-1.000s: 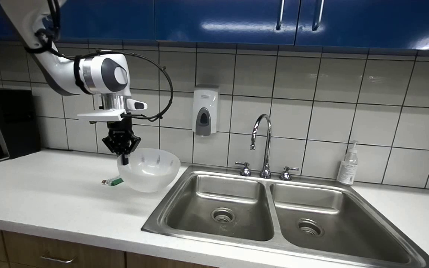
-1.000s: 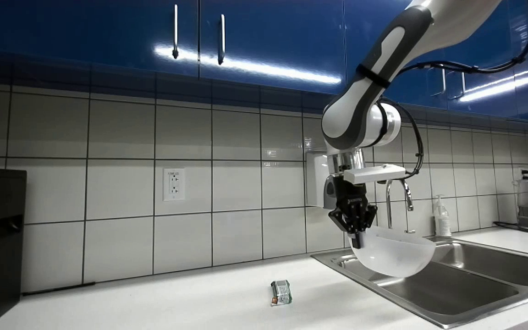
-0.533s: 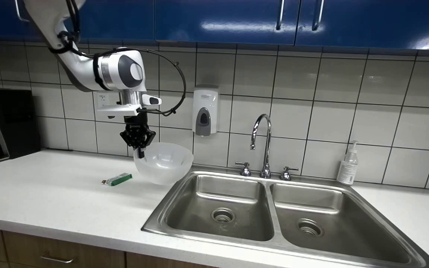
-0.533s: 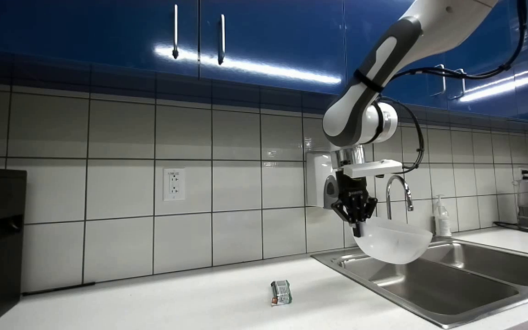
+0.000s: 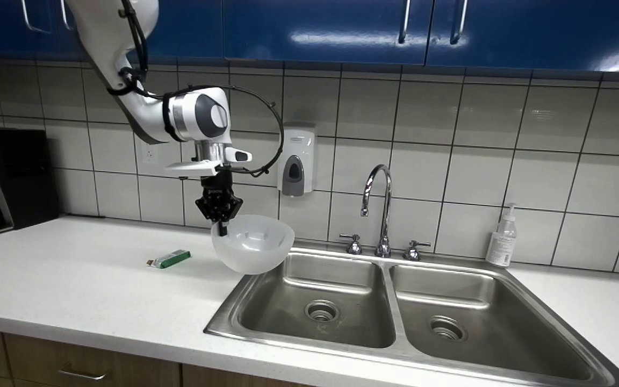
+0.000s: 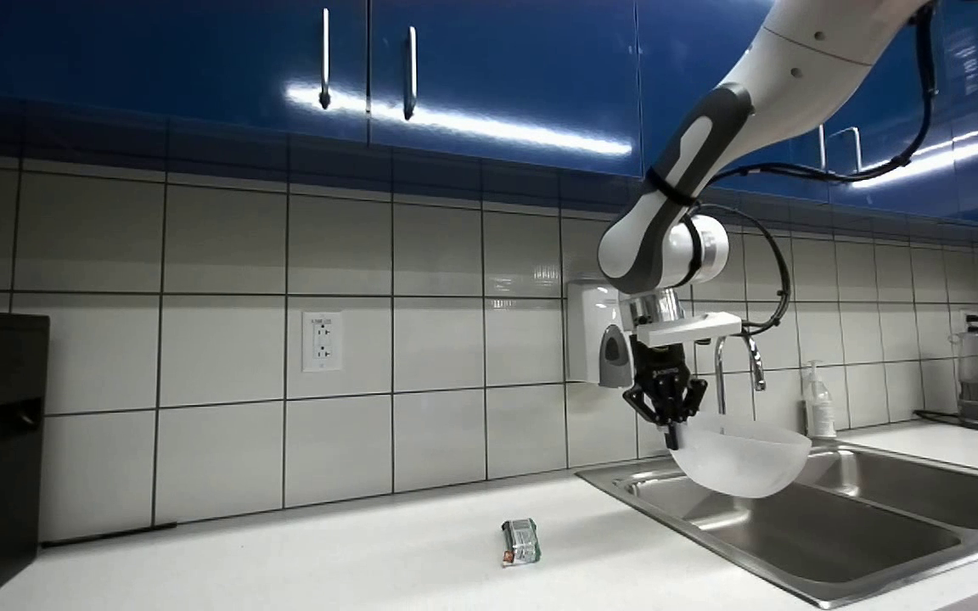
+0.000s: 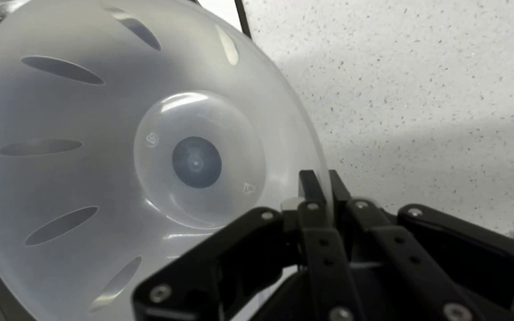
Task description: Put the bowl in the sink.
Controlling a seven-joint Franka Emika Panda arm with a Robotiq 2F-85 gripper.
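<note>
The gripper [image 7: 325,182] pinched the bowl [image 5: 253,247] by its rim above the border of counter [image 5: 100,290] and sink [image 5: 227,318], where lowering too soon risked snagging the edge and twisting it loose.

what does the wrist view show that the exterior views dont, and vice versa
Only the wrist view: the dark round centre and small pale marks on the floor of the bowl.

Only the exterior views: the faucet, wall soap dispenser, pump bottle and blue cabinets.

Shared: the bowl with the gripper at its rim, the counter, the green packet (just a cropped piece in the wrist view) and, it seems, the sink, as metal slivers at the wrist view's left edge.
</note>
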